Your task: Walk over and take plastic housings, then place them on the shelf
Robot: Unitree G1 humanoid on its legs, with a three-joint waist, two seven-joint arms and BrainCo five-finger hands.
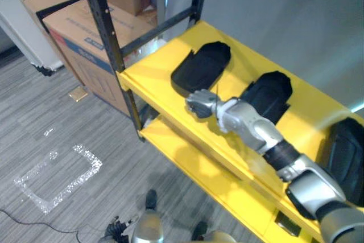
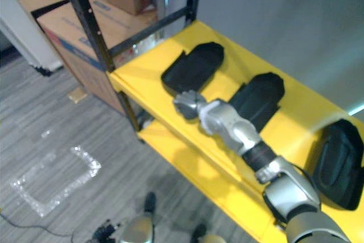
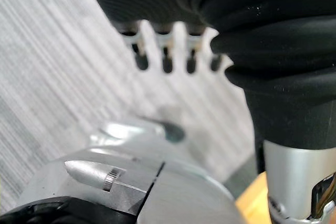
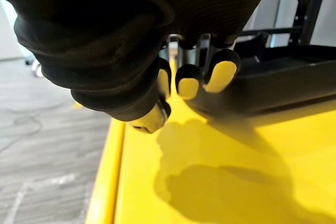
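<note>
Yellow shelf (image 1: 153, 69) across centre frame carried three plastic housings (image 1: 201, 68). Right hand (image 1: 199, 104) hovered beside the upper-left one, fingers curled, empty. Left hand (image 3: 166, 59) hung relaxed, empty. Placing looked largely done.

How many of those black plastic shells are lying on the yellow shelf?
3: left housing by the shelf post, middle housing partly behind the right arm, right housing at the picture's edge; more may lie beyond.

The yellow shelf (image 1: 149, 71) carries three black plastic housings: first housing (image 1: 202, 68) just beyond the right hand (image 1: 199, 105), second housing (image 1: 267, 96) beside its wrist, third housing (image 1: 344, 157) well behind.
</note>
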